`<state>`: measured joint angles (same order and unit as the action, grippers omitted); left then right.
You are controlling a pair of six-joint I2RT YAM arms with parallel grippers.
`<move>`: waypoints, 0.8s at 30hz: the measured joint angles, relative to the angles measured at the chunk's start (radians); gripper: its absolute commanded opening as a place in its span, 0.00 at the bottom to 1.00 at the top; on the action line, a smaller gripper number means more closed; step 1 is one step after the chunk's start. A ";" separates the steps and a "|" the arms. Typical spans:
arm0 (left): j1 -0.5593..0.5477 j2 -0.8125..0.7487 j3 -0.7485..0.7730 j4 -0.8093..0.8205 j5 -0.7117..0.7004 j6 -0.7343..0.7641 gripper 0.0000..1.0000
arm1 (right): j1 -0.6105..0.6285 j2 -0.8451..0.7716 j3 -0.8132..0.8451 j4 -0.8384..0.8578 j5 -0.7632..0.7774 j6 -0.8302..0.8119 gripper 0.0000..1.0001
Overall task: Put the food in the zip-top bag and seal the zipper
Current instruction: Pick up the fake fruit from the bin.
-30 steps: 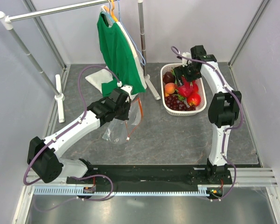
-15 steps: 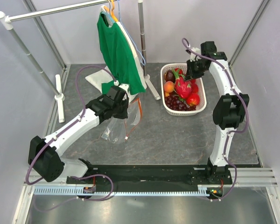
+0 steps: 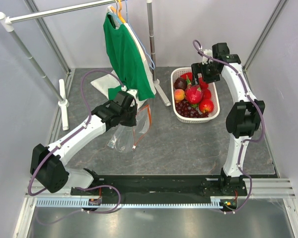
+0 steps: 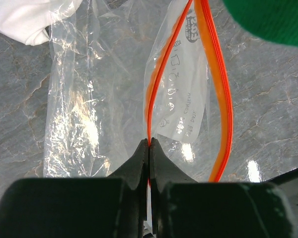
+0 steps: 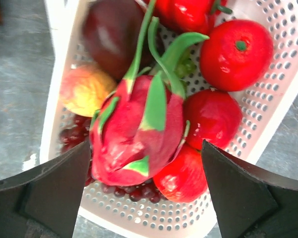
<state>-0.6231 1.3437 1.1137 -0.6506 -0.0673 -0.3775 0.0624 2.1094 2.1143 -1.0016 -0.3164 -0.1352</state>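
Top external view: grey bench (image 3: pixel 188 144) carries white basket (image 5: pixel 280 89) right of centre, fruit inside. Zip-top bag (image 4: pixel 79 114) left of centre, lower part on bench, mouth gaping. Left hand (image 4: pixel 149 146) pressed together, pinching zipper (image 4: pixel 229 111). Right hand (image 5: pixel 146 153) spread above basket, fingers flanking dragon fruit (image 5: pixel 134 124).

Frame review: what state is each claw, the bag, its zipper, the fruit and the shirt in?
left claw, shut on zipper
right claw, open above dragon fruit
zipper, unsealed, strips apart
zip-top bag, mouth open, empty
dragon fruit, in basket, ungripped
green shirt, hanging
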 measured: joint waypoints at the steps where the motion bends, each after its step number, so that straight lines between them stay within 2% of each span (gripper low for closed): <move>1: 0.000 0.000 0.000 0.000 0.000 0.000 0.02 | 0.003 0.004 0.000 -0.002 0.014 -0.003 0.98; 7: 0.000 0.000 0.000 -0.002 0.000 0.000 0.02 | 0.035 0.043 0.000 -0.021 0.071 -0.017 0.98; 24: 0.000 0.000 0.000 -0.002 0.004 0.000 0.02 | 0.048 0.083 -0.055 0.000 0.048 0.027 0.98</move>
<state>-0.6231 1.3437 1.1137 -0.6521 -0.0631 -0.3775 0.1104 2.1925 2.0598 -1.0016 -0.2684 -0.1085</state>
